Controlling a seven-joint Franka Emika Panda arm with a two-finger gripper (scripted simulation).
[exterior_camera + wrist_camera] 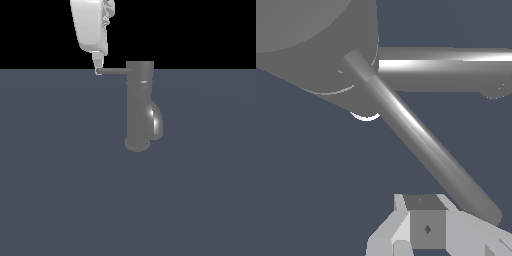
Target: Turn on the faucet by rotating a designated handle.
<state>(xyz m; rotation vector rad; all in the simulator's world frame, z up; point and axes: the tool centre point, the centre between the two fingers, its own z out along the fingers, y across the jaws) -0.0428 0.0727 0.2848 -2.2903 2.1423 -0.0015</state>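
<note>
The faucet (139, 105) stands upright on the floor, a grey cylinder with a shiny curved spout (157, 120) on the side toward the exterior view's right. Its handle (114, 71) is a thin grey bar that juts level from the top cap toward the exterior view's left. My gripper (98, 70) hangs straight down over the bar's free end, its tip touching or just beside it. In the wrist view the handle (421, 140) runs slantwise from the cap (311, 45) to my fingertips (427, 229). These sit together with no gap showing and nothing held between them.
A flat dark grey floor (60, 190) spreads around the faucet's round base flange (137, 145). Nothing else stands on it. Above the floor's far edge the background is black.
</note>
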